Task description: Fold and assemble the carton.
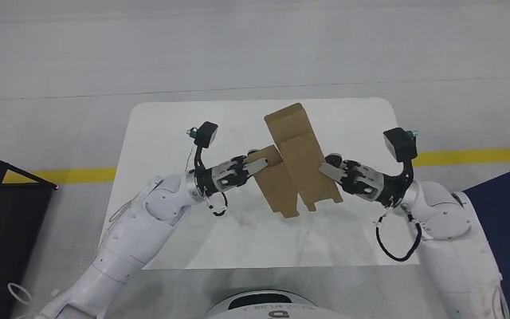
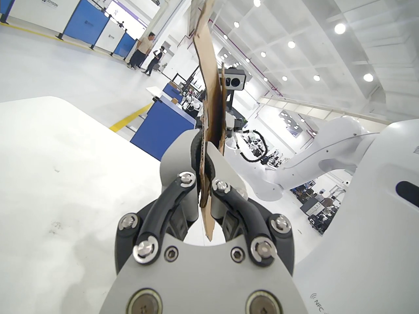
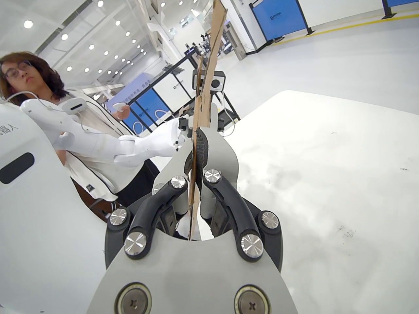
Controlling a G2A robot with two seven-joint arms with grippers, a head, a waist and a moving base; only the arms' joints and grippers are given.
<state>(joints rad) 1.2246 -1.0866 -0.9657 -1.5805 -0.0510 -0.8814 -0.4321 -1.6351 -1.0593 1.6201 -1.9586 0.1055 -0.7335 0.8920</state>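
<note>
Left and right jaws clamp the flat carton (image 1: 293,155) over the table (image 1: 159,135).

A large industrial hall, fitted out as a robotics test floor, is shown. A high white panelled ceiling (image 2: 360,1) is seen overhead, set with rows of round recessed lamps (image 2: 339,28). A pale, glossy poured floor (image 1: 255,48) is laid throughout and is marked by a straight yellow painted line (image 1: 80,174), seen in 2 stretches, left and right of a white rounded-corner work table (image 1: 159,143). Bays are fenced off on the far side by low blue-and-white partition panels (image 2: 85,22) on black feet. A blue-sided bench (image 2: 163,129) is placed beyond the table, and crowded workstations with equipment (image 2: 316,202) are made out farther off.
</note>
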